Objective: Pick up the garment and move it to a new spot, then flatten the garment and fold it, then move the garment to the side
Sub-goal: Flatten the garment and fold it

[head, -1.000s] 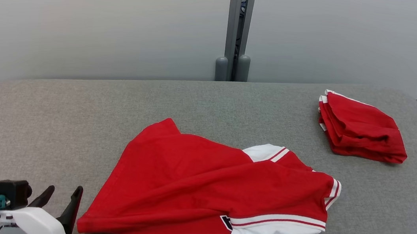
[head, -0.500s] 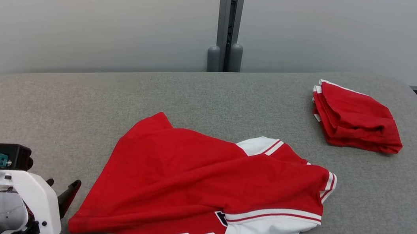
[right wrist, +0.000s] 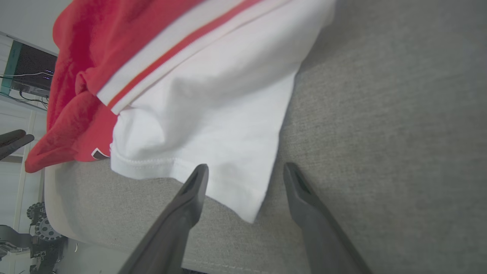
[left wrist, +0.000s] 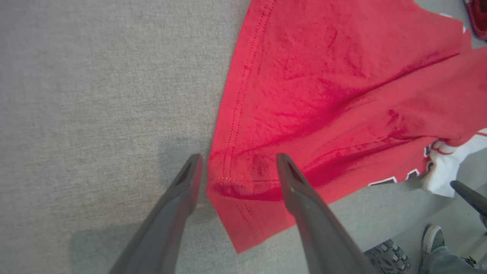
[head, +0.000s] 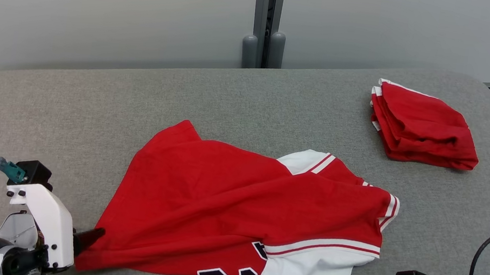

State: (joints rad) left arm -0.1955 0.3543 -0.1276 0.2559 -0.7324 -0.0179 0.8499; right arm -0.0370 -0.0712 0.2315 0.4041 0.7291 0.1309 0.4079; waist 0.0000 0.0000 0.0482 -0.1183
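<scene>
Garment (head: 236, 211) lies crumpled near the front edge of the table (head: 90, 104), with the red body spread to the left, a white sleeve at the near right, and dark lettering partly tucked under a fold. Left gripper (left wrist: 239, 158) has its jaws apart and straddles the red hem corner, one finger over bare table just beside the hem and the other over the cloth. Whether it touches the cloth cannot be told. Right gripper (right wrist: 245, 166) also has its jaws apart and is poised at the corner of the white sleeve, one finger over the cloth and the other over bare table. Neither holds anything. A folded pile (head: 423, 131) of red cloth sits well apart at the far right of the table and is judged a separate item. Assessment: the work is at an early stage. The garment is not flat, not folded and not set aside. Whether this spot is its new one cannot be told from its position. Both grippers appear placed for a two-corner grasp, which is judged to be the step in hand. Outstanding work is closing on both corners, lifting or drawing the cloth out, flattening, folding and moving it to the side. The cloth is bunched in layers through the middle and will likely need spreading before any fold.
</scene>
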